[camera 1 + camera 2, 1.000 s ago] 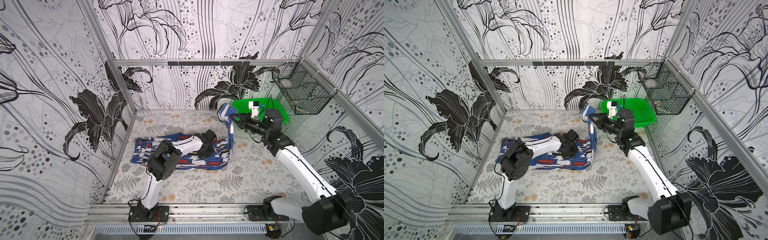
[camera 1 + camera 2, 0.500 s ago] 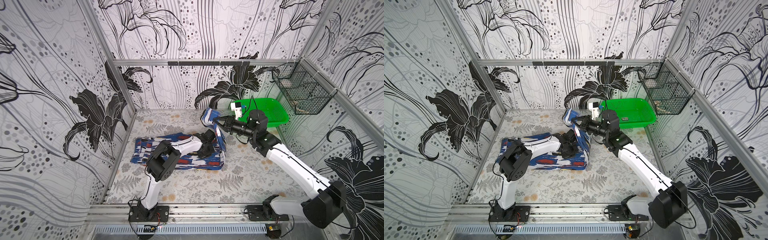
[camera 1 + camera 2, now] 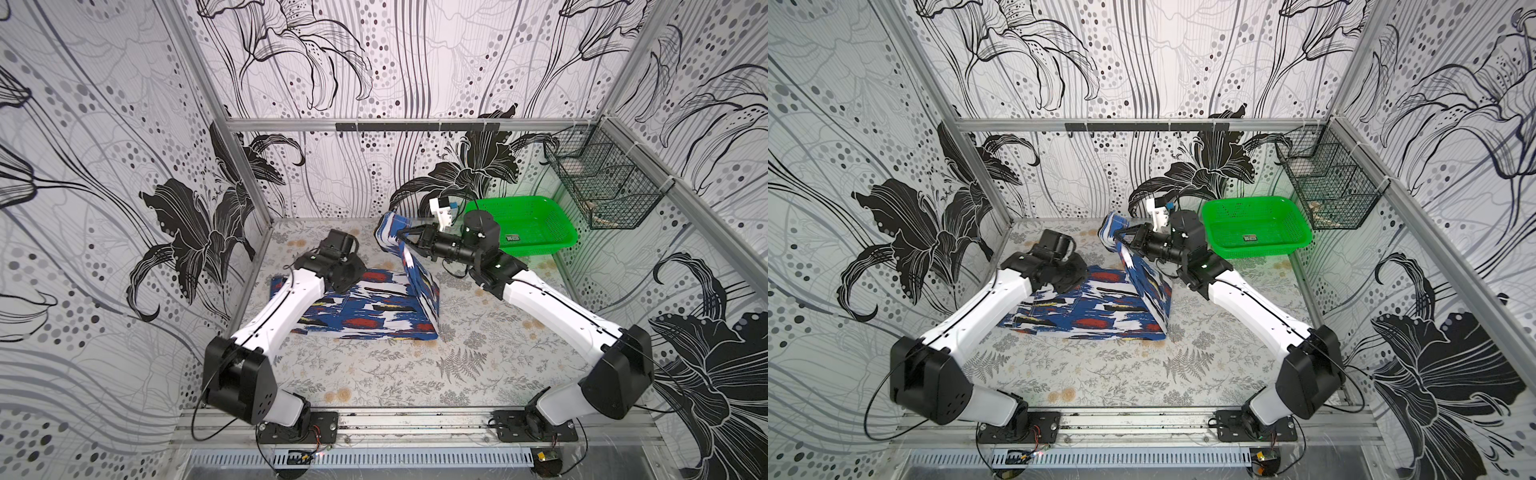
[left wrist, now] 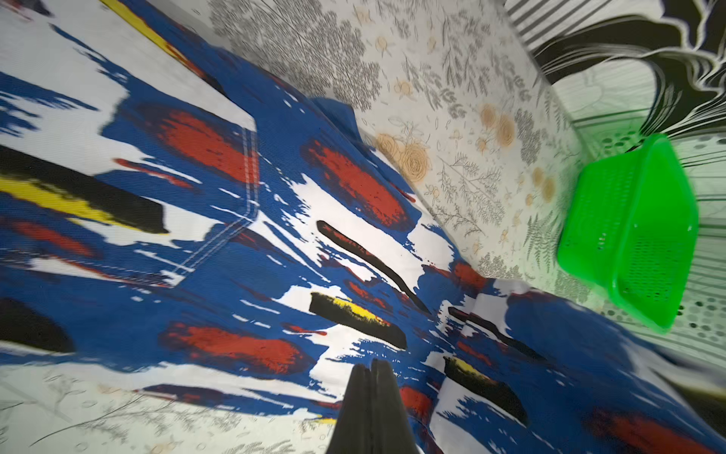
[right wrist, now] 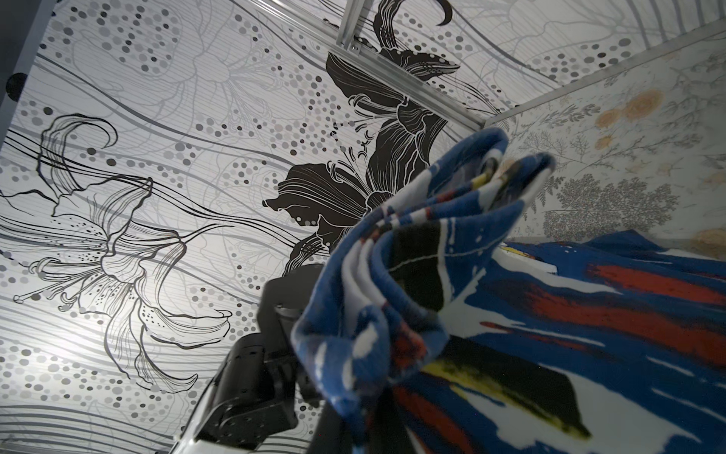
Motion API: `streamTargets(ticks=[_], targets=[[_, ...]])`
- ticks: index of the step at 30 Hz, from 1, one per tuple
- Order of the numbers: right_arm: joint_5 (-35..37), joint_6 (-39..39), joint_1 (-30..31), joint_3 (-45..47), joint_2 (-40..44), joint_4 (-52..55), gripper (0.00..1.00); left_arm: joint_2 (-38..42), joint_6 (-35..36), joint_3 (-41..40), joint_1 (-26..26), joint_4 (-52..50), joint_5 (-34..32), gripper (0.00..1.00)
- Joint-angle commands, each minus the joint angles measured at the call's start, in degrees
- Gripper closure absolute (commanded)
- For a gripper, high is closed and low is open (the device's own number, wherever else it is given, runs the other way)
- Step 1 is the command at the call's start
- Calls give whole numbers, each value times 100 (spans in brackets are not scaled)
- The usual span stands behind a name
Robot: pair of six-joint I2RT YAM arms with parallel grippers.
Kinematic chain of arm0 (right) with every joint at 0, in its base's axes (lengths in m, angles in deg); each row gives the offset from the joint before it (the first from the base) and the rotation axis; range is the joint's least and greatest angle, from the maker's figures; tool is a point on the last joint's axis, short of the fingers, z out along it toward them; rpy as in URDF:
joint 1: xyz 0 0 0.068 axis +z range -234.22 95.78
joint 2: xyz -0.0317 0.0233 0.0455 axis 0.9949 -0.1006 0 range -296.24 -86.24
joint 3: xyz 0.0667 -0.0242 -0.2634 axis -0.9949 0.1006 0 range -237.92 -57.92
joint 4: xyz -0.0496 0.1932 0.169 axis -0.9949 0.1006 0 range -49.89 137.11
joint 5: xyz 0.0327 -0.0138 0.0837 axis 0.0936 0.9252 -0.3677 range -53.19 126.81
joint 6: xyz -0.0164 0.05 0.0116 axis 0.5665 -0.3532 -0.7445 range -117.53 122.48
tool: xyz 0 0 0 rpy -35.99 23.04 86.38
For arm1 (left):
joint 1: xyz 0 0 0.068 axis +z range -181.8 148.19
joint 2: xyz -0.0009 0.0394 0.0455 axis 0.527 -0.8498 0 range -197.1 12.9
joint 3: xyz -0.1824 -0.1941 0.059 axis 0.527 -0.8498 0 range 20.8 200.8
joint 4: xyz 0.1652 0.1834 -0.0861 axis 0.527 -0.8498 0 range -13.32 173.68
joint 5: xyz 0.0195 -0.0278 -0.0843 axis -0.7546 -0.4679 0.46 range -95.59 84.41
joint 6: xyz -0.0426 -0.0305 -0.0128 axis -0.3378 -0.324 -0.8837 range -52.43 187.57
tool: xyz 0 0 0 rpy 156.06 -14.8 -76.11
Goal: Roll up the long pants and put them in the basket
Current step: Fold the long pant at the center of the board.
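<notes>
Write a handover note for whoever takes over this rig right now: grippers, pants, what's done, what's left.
Left gripper: shut, empty, tip over the flat part of the pants.
Right gripper: shut on the bunched leg end, held up above the table.
Pants: mostly flat on the table, one end raised and bent back over the rest.
Done: end picked up. Left: the rolling itself; no roll shows yet.
</notes>
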Motion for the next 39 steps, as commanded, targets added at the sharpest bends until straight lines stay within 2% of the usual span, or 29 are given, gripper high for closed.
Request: streamTargets(ticks=[1,7,25,39], targets=[[139,-43,263,-363,-294,-473,100,415,376,-105,361,-473,46,100],[253,-59,717,-898,-1143,-642,100,844,505,-284,665,-666,214,100],[447,100,1358,-1777,-2942,-1040,100,1955,563,-716,679,-1068,368,100],[357,22,1650,-3461,-4389,-800,100,2245,664,-809,678,-1307,337,100]])
